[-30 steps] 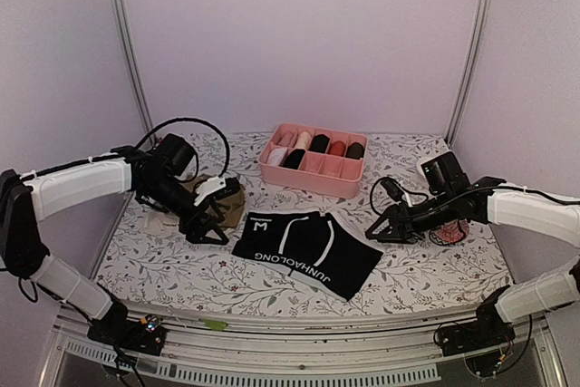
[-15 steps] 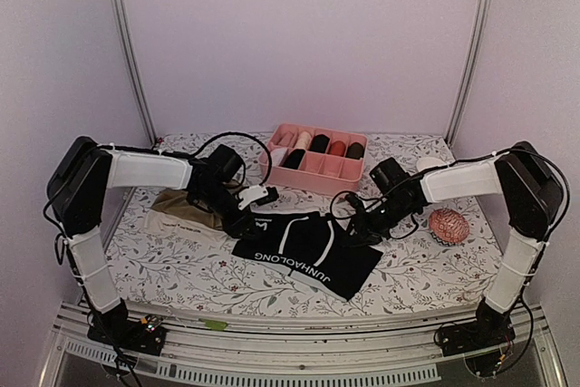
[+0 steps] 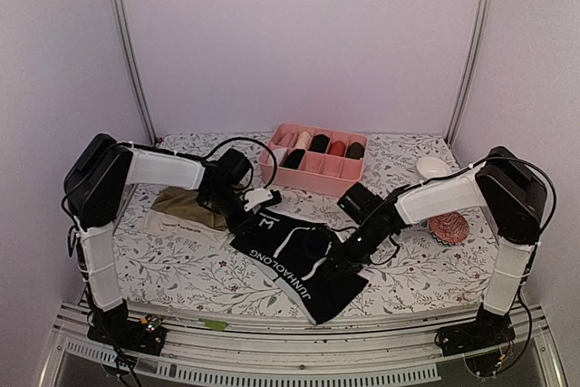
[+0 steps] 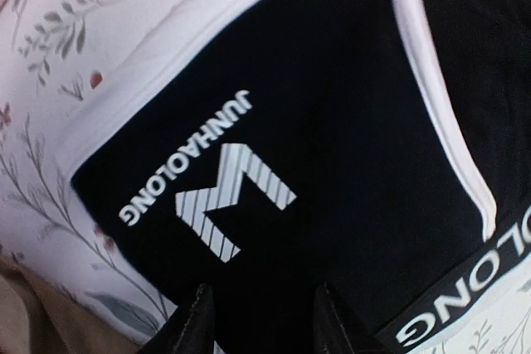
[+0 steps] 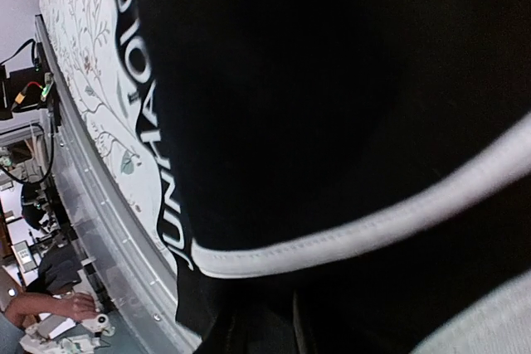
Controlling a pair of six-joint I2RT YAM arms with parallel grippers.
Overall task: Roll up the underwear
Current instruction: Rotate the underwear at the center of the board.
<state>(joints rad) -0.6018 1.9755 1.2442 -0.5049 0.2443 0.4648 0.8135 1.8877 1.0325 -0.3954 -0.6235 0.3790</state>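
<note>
A pair of black fabric briefs with white trim and a white-lettered waistband [image 3: 292,246] lies near the middle of the floral-patterned tabletop [image 3: 181,269], in front of the pink divided plastic box [image 3: 308,178]. Both arms have come to it from opposite sides, which suits a roll: one end can be pinned while the other is turned over.

The left fingers [image 4: 192,325] sit at the far-left corner of the briefs, beside the striped logo. In the left wrist view they stand apart, straddling the cloth edge, and the cloth between them lies flat. They look set to pinch that corner rather than already holding it.

The right fingers [image 3: 343,260] are down in the near-right part of the garment. The cloth there is bunched and raised, and the right wrist view is mostly filled with black fabric and one curve of white trim. The tips are buried in it, so I cannot tell whether they are clamped on the fabric or only pressed into it.

An olive-brown pair of briefs with a cream waistband [image 3: 186,206] waits at the left, right beside the work. The red-and-white patterned ball [image 3: 449,227] sits off to the right. Rolling seems barely begun, since most of the black pair lies spread out.
</note>
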